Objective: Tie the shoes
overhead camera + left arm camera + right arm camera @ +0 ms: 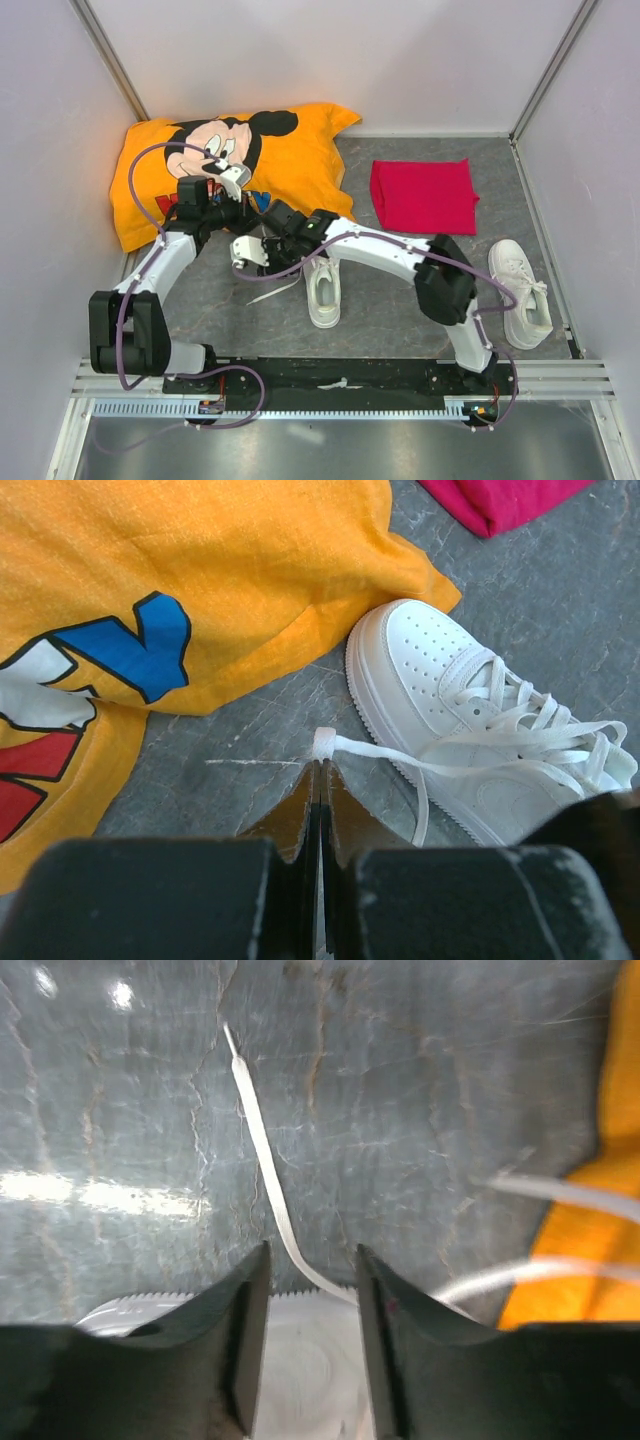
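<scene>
One shoe (323,292) lies centre under my arms, the other shoe (527,298) well right. My left gripper (320,770) clenches its lace (450,755), surely limp and slippery, near the end; my right gripper (310,1260) straddles a second lace (262,1150), released.

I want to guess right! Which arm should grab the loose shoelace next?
Probably right: the right gripper is open, the loose lace lying between its jaws. The left gripper is shut on the other lace end.

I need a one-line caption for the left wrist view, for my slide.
Left gripper shut on a white lace of the white sneaker, which lies beside the orange pillow.
</scene>
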`<state>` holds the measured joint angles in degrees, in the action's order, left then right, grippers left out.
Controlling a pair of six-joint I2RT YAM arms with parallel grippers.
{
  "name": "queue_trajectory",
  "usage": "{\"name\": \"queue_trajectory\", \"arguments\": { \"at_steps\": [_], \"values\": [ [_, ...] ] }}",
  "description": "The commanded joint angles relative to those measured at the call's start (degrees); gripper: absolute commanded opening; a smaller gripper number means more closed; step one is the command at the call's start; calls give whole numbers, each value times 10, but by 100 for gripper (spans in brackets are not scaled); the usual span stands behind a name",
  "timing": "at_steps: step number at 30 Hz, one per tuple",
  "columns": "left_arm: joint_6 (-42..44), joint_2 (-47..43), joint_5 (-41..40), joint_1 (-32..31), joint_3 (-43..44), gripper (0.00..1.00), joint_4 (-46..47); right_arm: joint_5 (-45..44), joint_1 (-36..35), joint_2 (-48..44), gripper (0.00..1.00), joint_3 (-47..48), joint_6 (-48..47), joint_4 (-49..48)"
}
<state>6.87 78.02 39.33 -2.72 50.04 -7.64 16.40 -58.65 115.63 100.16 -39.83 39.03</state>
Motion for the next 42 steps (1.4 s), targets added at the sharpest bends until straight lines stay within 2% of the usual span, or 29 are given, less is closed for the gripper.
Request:
{"name": "queue_trajectory", "arguments": {
  "at_steps": [1, 7, 19, 22, 25, 28, 29, 36, 42],
  "values": [
    [-18, 24, 25, 0, 33, 2, 12, 1, -1, 60, 50, 62, -54, 65],
    [-30, 46, 28, 0, 40, 2, 19, 4, -1, 125, 49, 99, -78, 99],
    [-30, 50, 34, -1, 39, 2, 25, -27, -1, 185, 45, 107, -96, 103],
    [-29, 49, 36, 0, 41, 1, 27, -29, -2, 194, 39, 104, -100, 104],
    [-28, 49, 36, 0, 43, 2, 29, -22, -2, 198, 28, 100, -108, 107],
    [-27, 49, 36, 1, 43, 2, 29, -21, -1, 204, 12, 100, -112, 112],
    [-27, 48, 36, 1, 43, 2, 30, -23, -2, 204, 0, 106, -111, 112],
    [-29, 42, 40, 0, 40, 2, 31, 2, -2, 171, 0, 160, -58, 112],
    [-23, 24, 41, 0, 49, 2, 27, 23, -2, 88, 0, 172, 5, 114]
  ]
}}
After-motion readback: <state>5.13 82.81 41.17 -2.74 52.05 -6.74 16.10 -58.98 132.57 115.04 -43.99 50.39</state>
